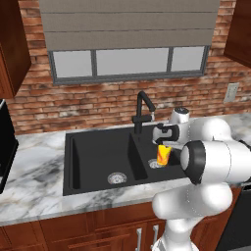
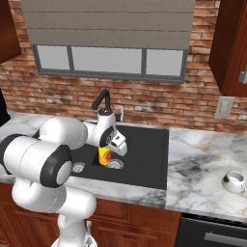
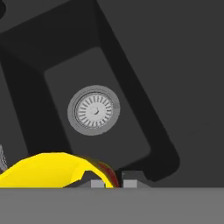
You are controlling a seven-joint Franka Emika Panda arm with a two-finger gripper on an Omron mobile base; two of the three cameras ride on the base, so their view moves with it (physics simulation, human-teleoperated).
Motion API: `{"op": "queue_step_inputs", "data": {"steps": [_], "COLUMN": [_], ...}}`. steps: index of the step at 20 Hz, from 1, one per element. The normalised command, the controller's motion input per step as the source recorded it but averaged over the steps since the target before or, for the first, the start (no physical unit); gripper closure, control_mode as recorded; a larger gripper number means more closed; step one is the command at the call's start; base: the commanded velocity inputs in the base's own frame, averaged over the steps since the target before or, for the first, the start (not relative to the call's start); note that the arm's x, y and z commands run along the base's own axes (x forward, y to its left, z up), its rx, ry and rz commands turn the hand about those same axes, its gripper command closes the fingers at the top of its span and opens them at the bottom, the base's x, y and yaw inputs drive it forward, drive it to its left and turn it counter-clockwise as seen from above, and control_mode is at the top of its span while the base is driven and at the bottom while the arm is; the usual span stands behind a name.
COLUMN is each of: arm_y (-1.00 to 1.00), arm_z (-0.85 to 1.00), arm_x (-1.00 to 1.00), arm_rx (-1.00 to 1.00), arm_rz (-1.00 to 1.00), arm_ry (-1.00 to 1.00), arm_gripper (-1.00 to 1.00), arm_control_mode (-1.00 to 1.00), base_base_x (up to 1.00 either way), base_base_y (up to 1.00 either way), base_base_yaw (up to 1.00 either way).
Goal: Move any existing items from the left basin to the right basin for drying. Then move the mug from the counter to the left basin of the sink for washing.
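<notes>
Yellow cup (image 1: 163, 154) hangs over the narrower right basin (image 1: 156, 147) of the black sink (image 1: 98, 157), just above its drain (image 3: 93, 110), my claw (image 1: 165, 142) closed on its rim. From the hand camera I judge the hold thin, on one edge only. A hasty release could tip the cup or send it rolling. The mug (image 2: 235, 181) waits on the marble table (image 2: 202, 159), well off to the right.
</notes>
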Motion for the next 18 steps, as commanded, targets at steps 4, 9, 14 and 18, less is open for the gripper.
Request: {"op": "queue_step_inputs", "data": {"steps": [4,9,14,18], "arm_y": [0.00,0.00,0.00,0.00], "arm_z": [-0.22,-0.18,-0.09,-0.21], "arm_x": [0.12,-0.01,-0.12,0.00], "arm_rx": [0.00,0.00,0.00,0.00], "arm_rz": [0.00,0.00,0.00,0.00], "arm_ry": [0.00,-0.04,-0.08,-0.07], "arm_gripper": [1.00,1.00,1.00,1.00], "arm_control_mode": [-1.00,-1.00,-1.00,-1.00], "base_base_x": [0.00,0.00,0.00,0.00], "base_base_y": [0.00,0.00,0.00,0.00], "base_base_yaw": [0.00,0.00,0.00,0.00]}}
